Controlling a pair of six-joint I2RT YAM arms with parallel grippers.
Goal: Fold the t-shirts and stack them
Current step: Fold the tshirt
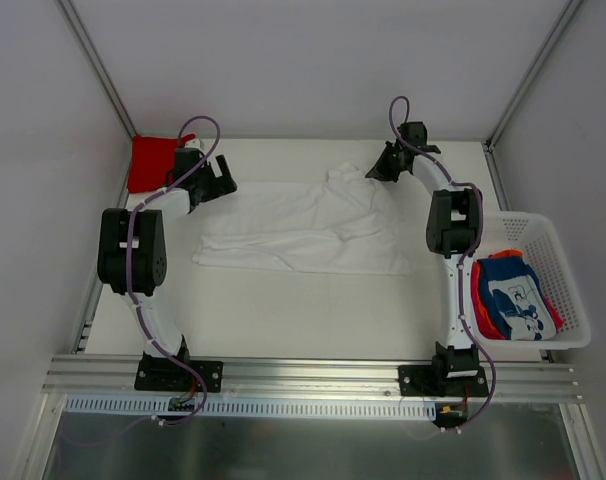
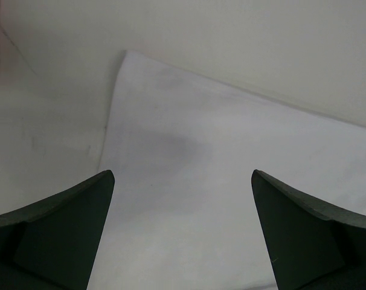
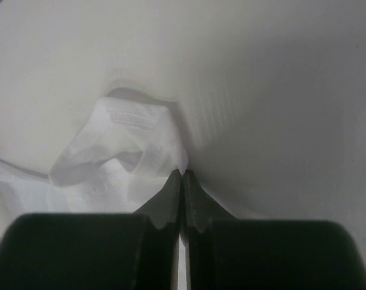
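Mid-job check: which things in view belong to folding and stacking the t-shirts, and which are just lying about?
Job: white t-shirt, spread out in the middle; red t-shirt, far left corner; blue printed t-shirt and orange-red t-shirt, in the white mesh basket.
Lying about: the basket itself.

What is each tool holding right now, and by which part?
The right tool is shut on a bunched, hemmed edge of the white t-shirt, at its far-right corner. The left tool is open over the shirt, holding nothing.
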